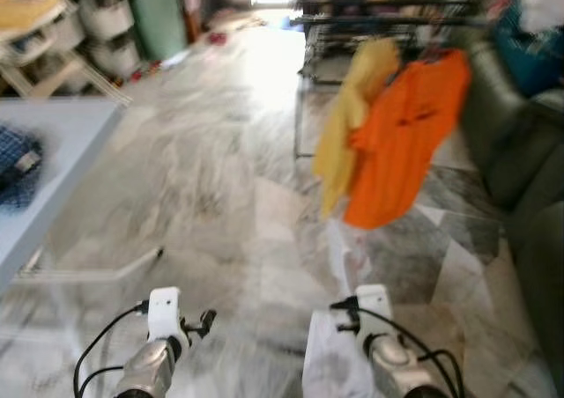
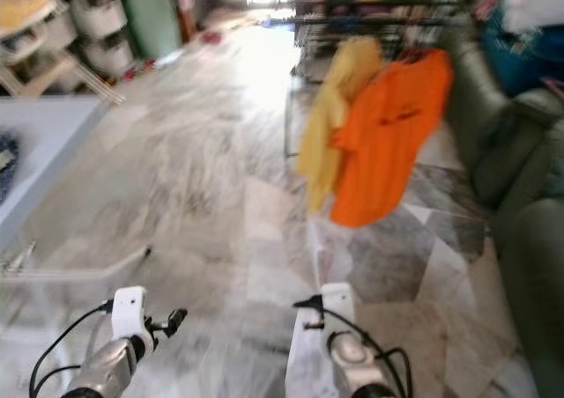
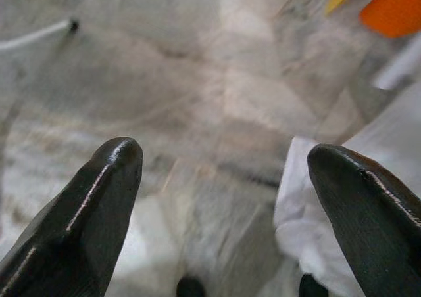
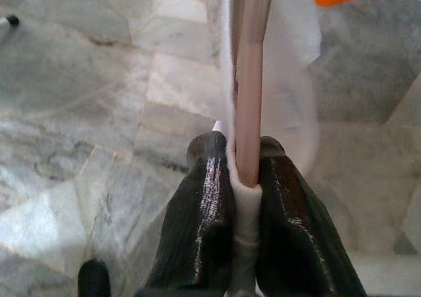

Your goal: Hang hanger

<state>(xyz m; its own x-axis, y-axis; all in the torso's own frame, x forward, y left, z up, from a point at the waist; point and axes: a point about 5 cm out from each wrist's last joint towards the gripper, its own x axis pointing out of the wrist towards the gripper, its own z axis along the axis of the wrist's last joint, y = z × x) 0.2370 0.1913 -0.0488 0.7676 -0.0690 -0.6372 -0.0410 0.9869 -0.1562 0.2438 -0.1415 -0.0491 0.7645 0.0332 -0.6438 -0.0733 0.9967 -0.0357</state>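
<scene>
Two black fingers [image 4: 210, 198] of the right gripper [image 4: 245, 179] clamp tight on a pale pink hanger [image 4: 248, 80] draped with a white garment [image 4: 289, 60], held low above the marble floor [image 1: 203, 178]. To its left, the left gripper [image 3: 223, 179] hangs over the same floor with its fingers spread wide and nothing between them. Ahead, an orange shirt [image 1: 407, 134] and a yellow garment [image 1: 352, 116] hang from a dark drying rack [image 1: 388, 11], beside a grey-green sofa [image 1: 529, 195]. A pale tabletop [image 1: 53, 151] with blue cloth [image 1: 18, 165] stands on the left.
</scene>
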